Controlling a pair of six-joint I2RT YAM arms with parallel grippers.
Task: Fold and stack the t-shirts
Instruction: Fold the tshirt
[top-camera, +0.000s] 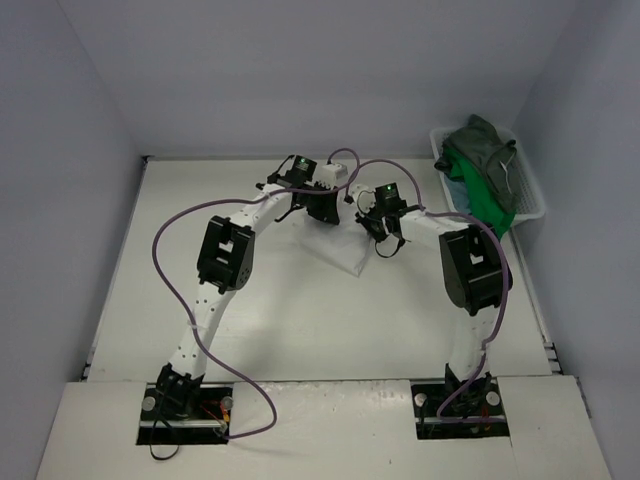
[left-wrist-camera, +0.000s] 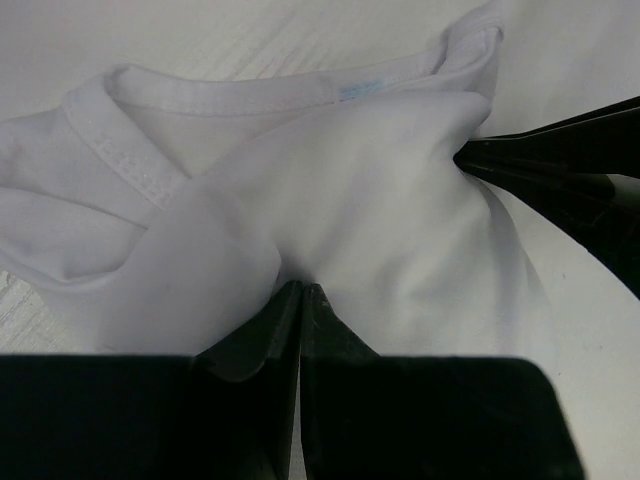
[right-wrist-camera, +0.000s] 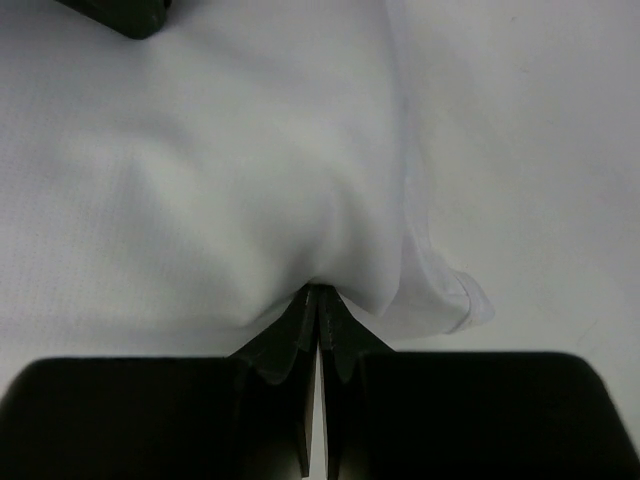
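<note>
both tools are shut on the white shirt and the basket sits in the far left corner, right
No: the top external view shows the basket in the far right corner. The left tool and right tool are shut on the white shirt.

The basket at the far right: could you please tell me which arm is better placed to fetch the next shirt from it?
Right, probably: the basket stands on that side, nearer the right gripper than the left gripper. Both are shut on the white t-shirt.
</note>
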